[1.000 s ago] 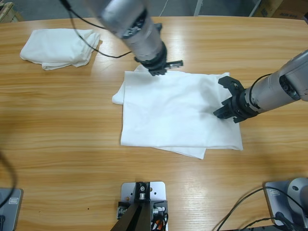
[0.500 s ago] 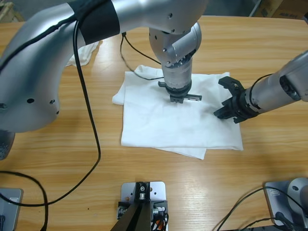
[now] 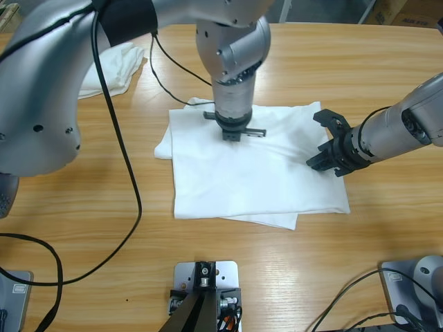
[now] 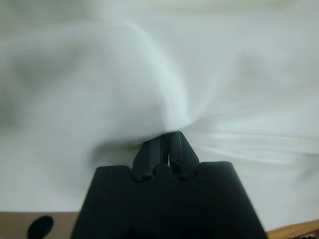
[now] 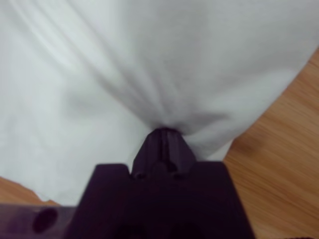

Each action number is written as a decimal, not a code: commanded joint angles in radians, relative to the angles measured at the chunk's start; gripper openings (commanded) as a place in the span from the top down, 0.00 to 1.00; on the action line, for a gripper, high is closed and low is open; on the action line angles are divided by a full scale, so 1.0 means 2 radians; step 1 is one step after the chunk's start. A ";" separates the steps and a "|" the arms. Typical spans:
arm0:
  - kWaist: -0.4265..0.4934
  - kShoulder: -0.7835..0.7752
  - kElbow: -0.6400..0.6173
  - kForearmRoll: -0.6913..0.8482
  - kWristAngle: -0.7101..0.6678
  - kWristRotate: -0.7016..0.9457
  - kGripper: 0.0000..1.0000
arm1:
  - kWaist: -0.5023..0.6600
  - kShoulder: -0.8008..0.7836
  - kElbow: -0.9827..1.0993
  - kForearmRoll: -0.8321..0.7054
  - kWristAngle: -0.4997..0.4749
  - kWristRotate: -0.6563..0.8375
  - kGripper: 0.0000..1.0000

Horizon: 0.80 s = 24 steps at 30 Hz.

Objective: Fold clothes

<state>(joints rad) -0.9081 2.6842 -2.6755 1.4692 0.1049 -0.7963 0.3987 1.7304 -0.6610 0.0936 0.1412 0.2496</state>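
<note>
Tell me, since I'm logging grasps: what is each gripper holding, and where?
Both hold the T-shirt: the left gripper pinches a bunch of cloth near its far edge; the right gripper pinches cloth by its right edge.

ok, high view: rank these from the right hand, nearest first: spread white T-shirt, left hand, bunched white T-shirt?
1. The spread white cotton T-shirt, mid-table: the right hand is shut on its right edge.
2. The left hand, at that shirt's upper edge.
3. The bunched white T-shirt, upper left, partly behind an arm.
</note>
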 commanded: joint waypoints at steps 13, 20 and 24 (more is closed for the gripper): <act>0.086 0.038 -0.276 0.083 0.059 0.015 1.00 | 0.001 0.041 0.025 0.005 -0.008 0.007 1.00; 0.096 0.036 -0.276 0.083 0.059 0.014 1.00 | 0.001 0.044 0.024 0.005 -0.008 0.007 1.00; 0.101 0.032 -0.276 0.086 0.062 0.015 1.00 | 0.001 0.039 0.025 0.006 -0.009 0.007 1.00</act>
<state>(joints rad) -0.7554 2.6808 -2.6652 1.4948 0.1977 -0.7745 0.3988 1.7323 -0.6613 0.0935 0.1412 0.2496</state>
